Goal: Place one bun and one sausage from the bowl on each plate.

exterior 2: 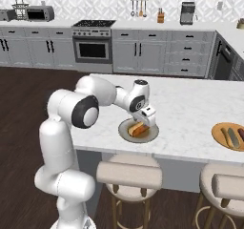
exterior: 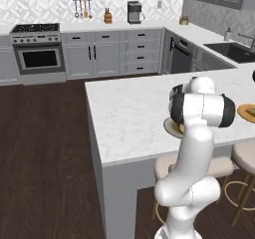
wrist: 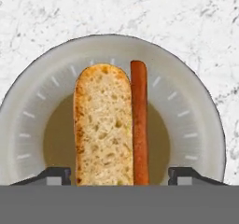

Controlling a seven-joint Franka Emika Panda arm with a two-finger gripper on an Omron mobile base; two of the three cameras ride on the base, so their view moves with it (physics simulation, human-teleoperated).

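Note:
In the hand view, an orange-tan bun and a dark reddish sausage lie side by side on the grey-rimmed plate. My gripper hovers just above them, open, its fingertips wide of both and touching neither. From the right base view, the gripper hangs over that plate near the counter's front edge. The orange plate sits further right with oblong items on it, too small to name. A dark sliver at the right edge of the left base view may be the bowl.
The white marble island counter stretches behind and to the right of the plates. Padded stools stand under its front edge. In the left base view my own arm hides most of the grey-rimmed plate.

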